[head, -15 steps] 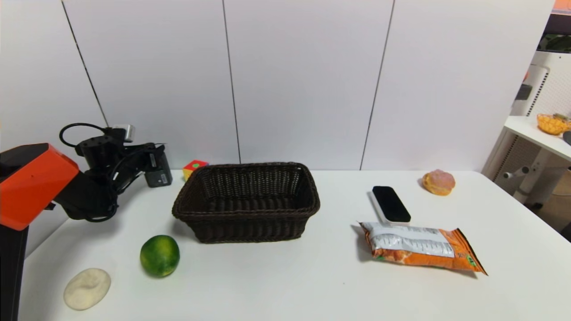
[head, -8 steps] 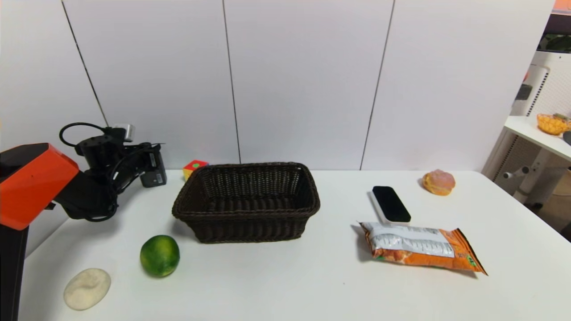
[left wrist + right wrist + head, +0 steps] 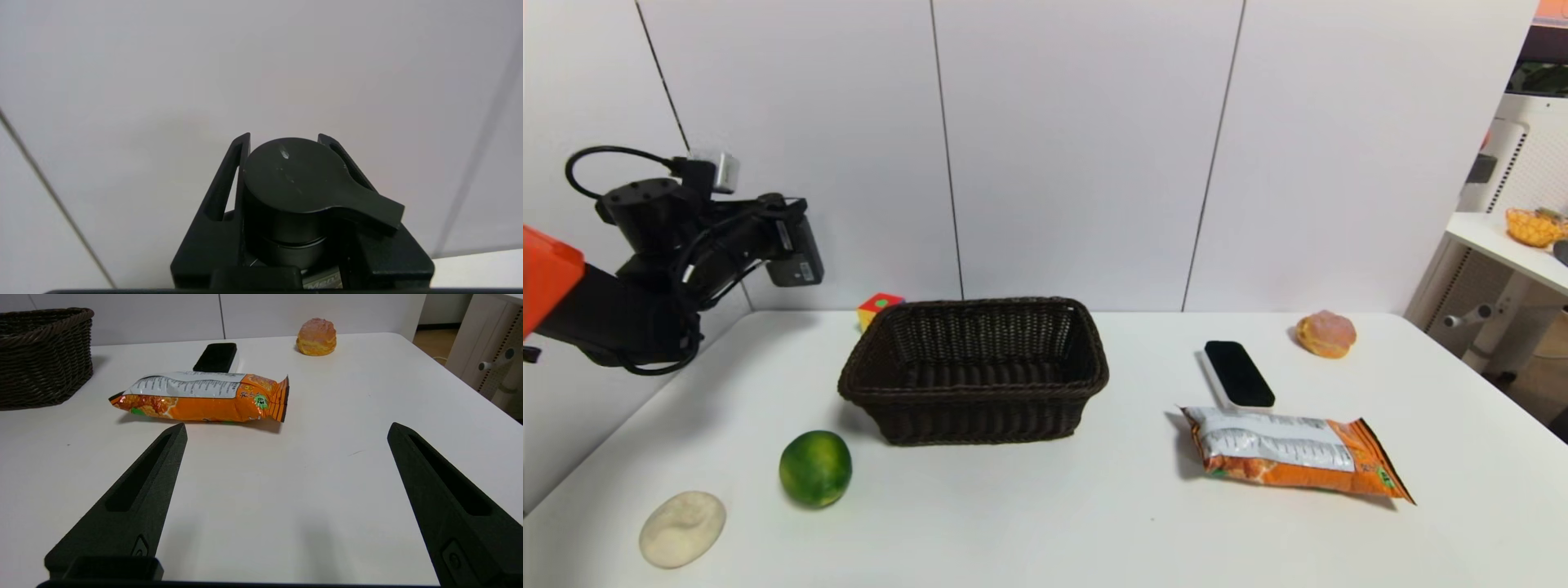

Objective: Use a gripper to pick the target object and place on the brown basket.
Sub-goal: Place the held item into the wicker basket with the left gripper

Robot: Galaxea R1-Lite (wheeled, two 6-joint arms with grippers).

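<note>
One brown basket sits below and to the right of the left claw, which grips one grey bottle. One multicoloured cube lies nearest beneath it. One green fruit and one pale round lump lie far below it. Well off to its right are one black slab, one orange snack bag and one pastry.

Lime (green); snack bag; black slab; pastry.
</note>
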